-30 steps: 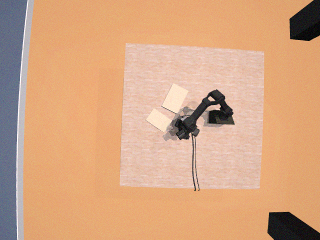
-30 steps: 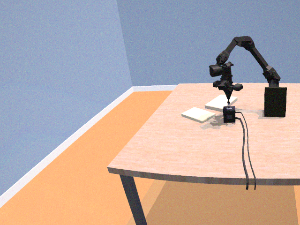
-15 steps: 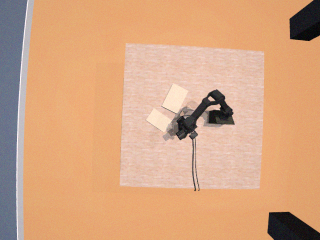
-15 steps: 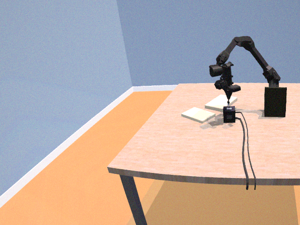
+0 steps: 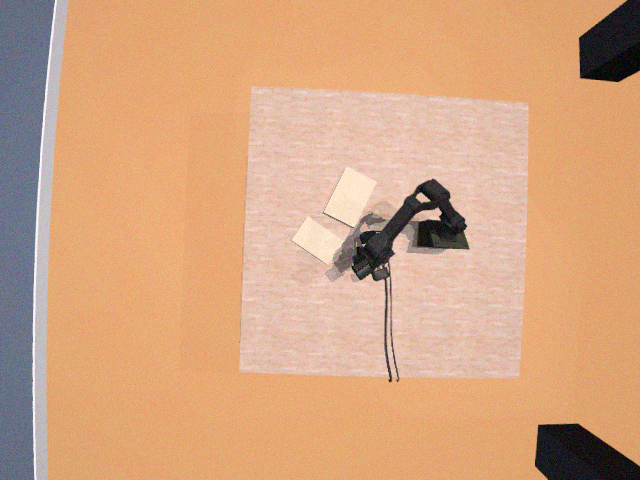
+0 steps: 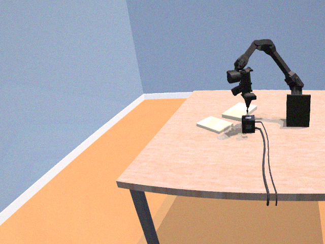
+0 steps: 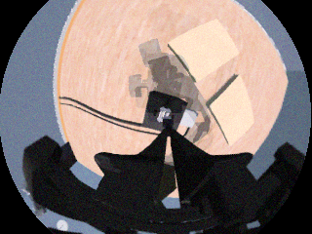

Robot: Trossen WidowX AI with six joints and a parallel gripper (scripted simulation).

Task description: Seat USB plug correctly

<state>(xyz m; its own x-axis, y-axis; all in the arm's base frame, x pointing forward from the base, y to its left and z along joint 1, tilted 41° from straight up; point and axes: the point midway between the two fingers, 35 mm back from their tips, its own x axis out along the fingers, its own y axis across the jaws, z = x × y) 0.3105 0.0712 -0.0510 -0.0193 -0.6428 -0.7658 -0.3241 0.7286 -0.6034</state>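
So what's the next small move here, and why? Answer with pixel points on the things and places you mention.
I'd turn the closed black claw point(image 6: 247, 108) point(image 7: 168, 132) a little at its present height, before any push down. It seems to hold the small dark USB plug point(image 6: 247, 111) point(image 7: 169, 125) just above the black power cube point(image 6: 248, 129) point(image 7: 156, 98), and the wrist view shows the cube's edges skewed to the claw. Which way round the plug faces, I can't tell.

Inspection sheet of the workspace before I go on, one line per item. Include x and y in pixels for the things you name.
Surface: pale wood-grain table point(image 5: 310, 335) point(image 6: 209, 162) point(image 7: 107, 49), no spill seen.
Power cube point(image 6: 248, 128) point(image 7: 157, 101): upright on the table.
USB plug point(image 6: 247, 112): in the fingers, above the cube; which way round, cannot tell.
Clutter: two cream slabs point(image 5: 349, 197) point(image 6: 214, 124) point(image 7: 205, 49), flat beside the cube.
Gripper point(image 5: 373, 258) point(image 6: 247, 108) point(image 7: 168, 132): shut on the plug.
Cables point(image 5: 386, 320) point(image 6: 263, 157) point(image 7: 97, 113): two, reaching the near edge.
Surroundings: blue walls point(image 6: 65, 79), orange floor point(image 5: 144, 258) point(image 6: 126, 131).
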